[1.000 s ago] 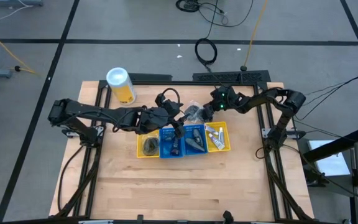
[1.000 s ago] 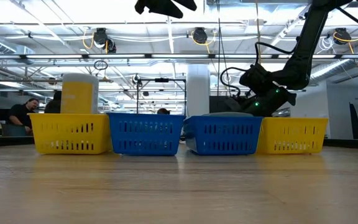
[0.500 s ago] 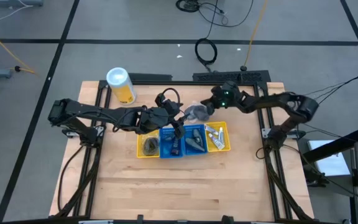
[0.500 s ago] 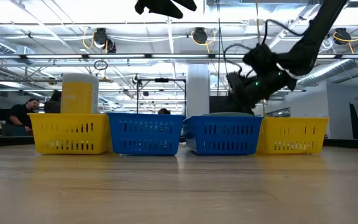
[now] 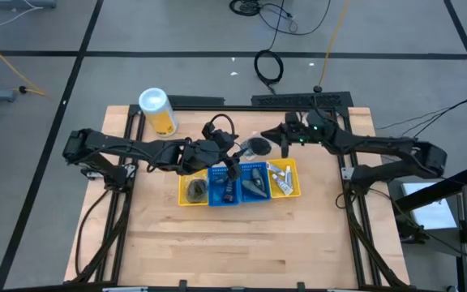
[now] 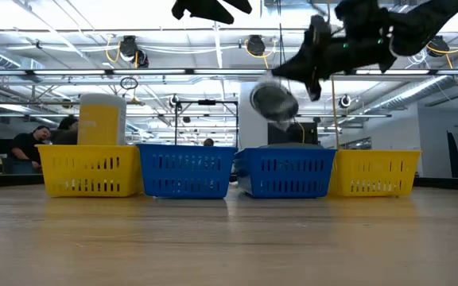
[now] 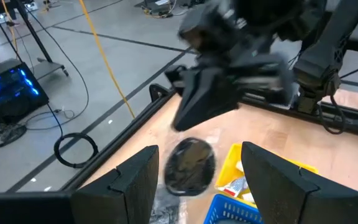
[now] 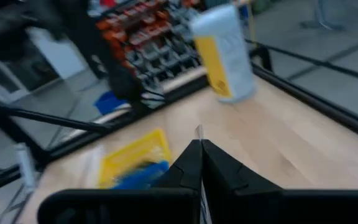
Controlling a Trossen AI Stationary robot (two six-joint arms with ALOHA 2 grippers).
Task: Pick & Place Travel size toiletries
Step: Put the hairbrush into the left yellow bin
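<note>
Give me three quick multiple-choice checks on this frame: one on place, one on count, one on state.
1. Where does the yellow canister stand?
A. in a blue bin
B. on the table, behind the bin row, on the left arm's side
C. on the floor

2. How many bins are in the row?
A. two
B. three
C. four

3. What is the clear packet doing?
A. hanging from the right gripper above the bins
B. lying in a yellow bin
C. lying on the table

Answers: 1 B, the high view shows it upright on the wood. 2 C, the low view shows yellow, blue, blue, yellow. 3 A, it dangles below the shut fingers, clear of the bins.
</note>
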